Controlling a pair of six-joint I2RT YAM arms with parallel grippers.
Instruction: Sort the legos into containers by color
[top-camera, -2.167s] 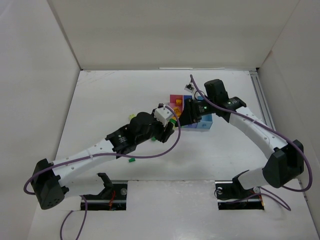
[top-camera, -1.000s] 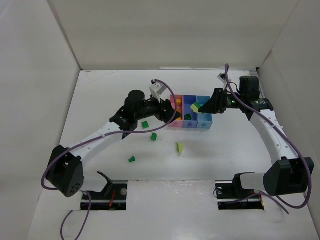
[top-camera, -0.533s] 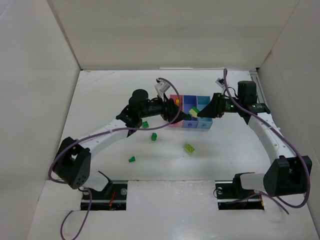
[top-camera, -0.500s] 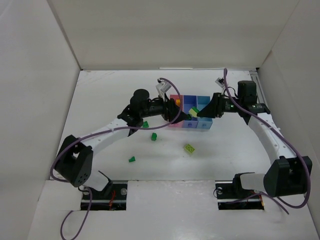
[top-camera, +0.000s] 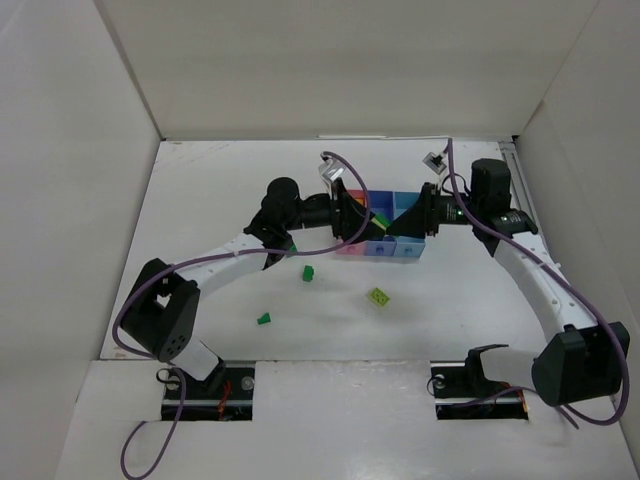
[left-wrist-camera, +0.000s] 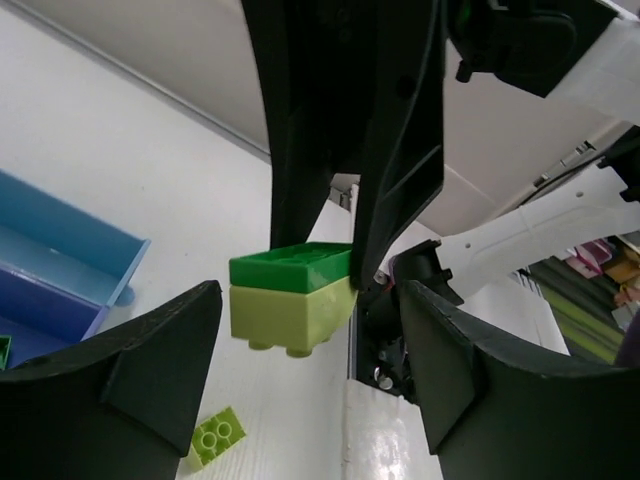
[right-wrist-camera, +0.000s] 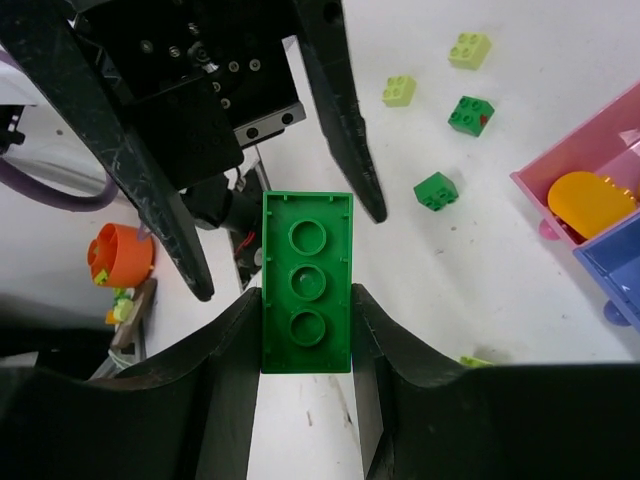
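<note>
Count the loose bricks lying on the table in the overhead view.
3. A green brick lies mid-table, a second green brick nearer the front edge on the left, and a lime brick just in front of the bins. Others may be hidden.

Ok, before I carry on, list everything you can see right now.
bins: three, pink, blue, light blue; joined row mid-table.
orange pieces: at least two, orange; inside the pink bin.
stack: one, green brick on lime brick; held above the table.
green bricks: at least two, green; loose on the table.
lime bricks: at least two, lime; loose on the table.
left gripper: one, black; open, fingers either side of the stack, not touching.
right gripper: one, black; shut on the stack.
</note>
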